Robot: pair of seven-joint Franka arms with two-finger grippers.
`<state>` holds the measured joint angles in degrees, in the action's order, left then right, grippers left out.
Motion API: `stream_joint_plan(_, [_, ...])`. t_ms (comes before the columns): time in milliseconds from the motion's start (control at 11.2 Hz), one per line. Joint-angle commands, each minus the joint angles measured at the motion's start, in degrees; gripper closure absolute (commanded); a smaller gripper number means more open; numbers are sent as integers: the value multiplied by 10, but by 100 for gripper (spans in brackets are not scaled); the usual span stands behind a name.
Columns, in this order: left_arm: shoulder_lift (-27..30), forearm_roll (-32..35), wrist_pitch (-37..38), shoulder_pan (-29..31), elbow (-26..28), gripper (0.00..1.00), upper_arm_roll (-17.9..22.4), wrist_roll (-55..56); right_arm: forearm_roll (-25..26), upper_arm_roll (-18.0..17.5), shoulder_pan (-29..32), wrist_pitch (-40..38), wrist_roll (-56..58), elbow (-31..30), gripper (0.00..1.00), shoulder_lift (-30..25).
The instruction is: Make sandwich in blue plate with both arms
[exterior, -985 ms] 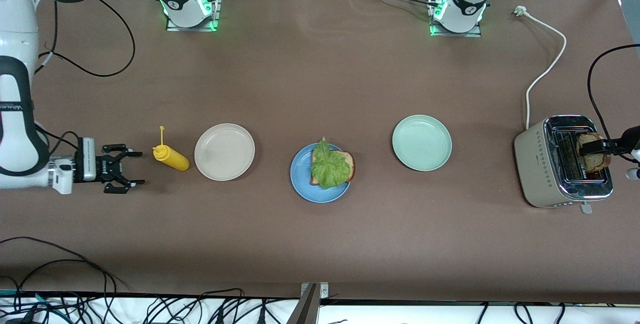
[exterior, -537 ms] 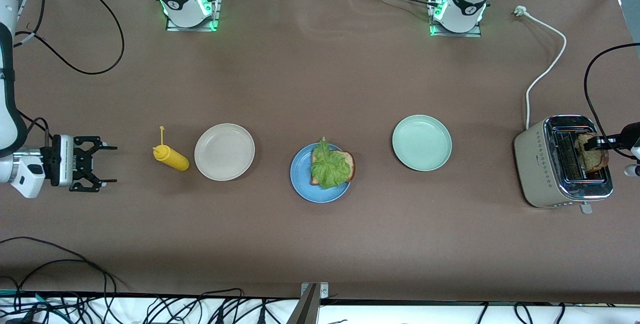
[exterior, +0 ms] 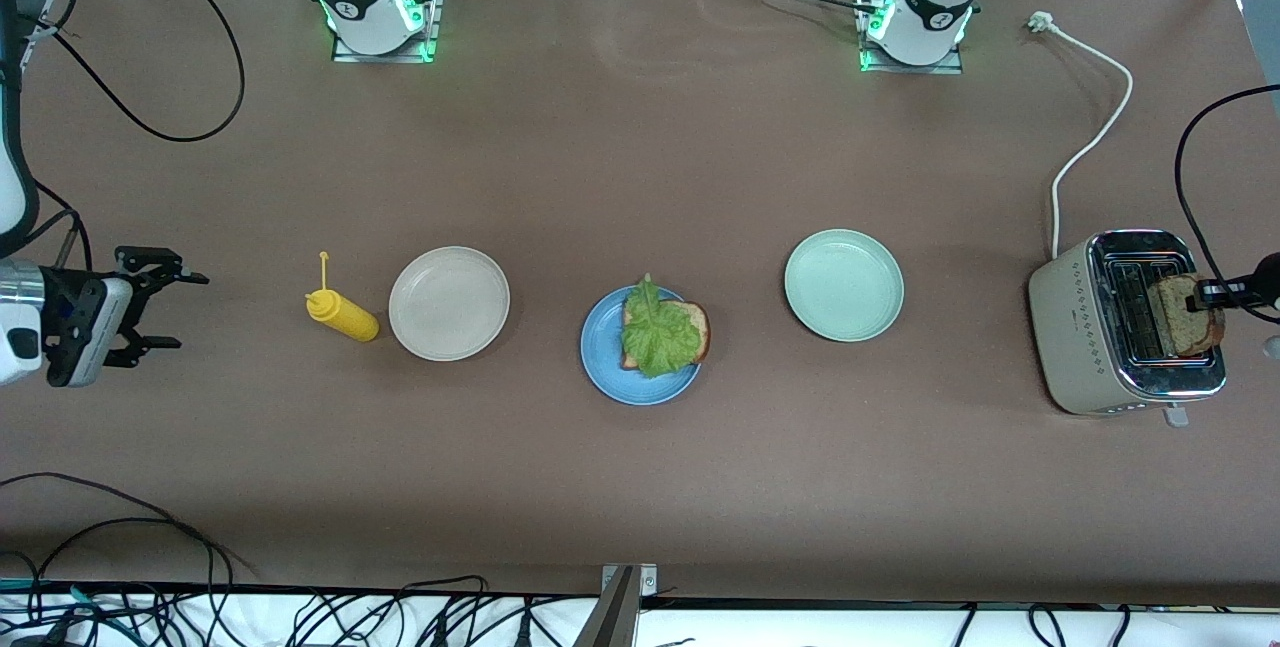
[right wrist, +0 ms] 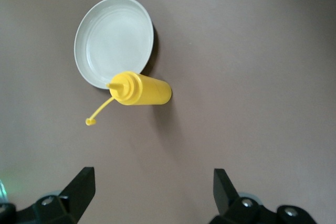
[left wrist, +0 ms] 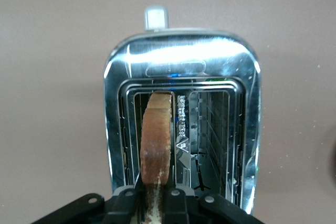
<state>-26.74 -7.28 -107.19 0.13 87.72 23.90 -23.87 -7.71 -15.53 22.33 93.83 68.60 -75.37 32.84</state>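
Note:
The blue plate (exterior: 600,369) sits mid-table with a brown bread slice (exterior: 702,325) on it and a ruffled lettuce leaf (exterior: 658,335) on top. A second bread slice (exterior: 1180,329) stands upright in a slot of the toaster (exterior: 1075,327). My left gripper (exterior: 1197,303) is shut on its top edge. In the left wrist view the slice (left wrist: 156,135) runs between the left gripper's (left wrist: 156,205) fingers, above the toaster (left wrist: 178,51). My right gripper (exterior: 190,310) hangs open and holds nothing, over the table at the right arm's end.
A yellow squeeze bottle (exterior: 343,314) lies beside a beige plate (exterior: 449,303), both seen in the right wrist view as bottle (right wrist: 142,88) and plate (right wrist: 105,30). A pale green plate (exterior: 843,284) stands between the blue plate and the toaster. The toaster's white cord (exterior: 1090,142) trails toward the bases.
My left gripper has shut on the bread slice in the toaster. My right arm has drawn back from the yellow bottle toward its end of the table, still open.

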Motion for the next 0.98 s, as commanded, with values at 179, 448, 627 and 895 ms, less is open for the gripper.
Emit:
stream_joint_plan(179, [19,10,12,-21,-54,100,4,2,61,-50,6,-7,-278,-49,0,-85])
stream_joint_plan(448, [54,10,20,-29,-54,100,1,2,100,-85,6,-1,-454,-79,0,-116])
stream_joint_plan(627, [74,8,41,-40,-54,100,-5,3,129,-100,6,5,-557,-116,0,-146])
stream_joint_plan(895, [94,3,77,-41,-55,100,-35,4,133,-105,6,10,-644,-178,0,-204])
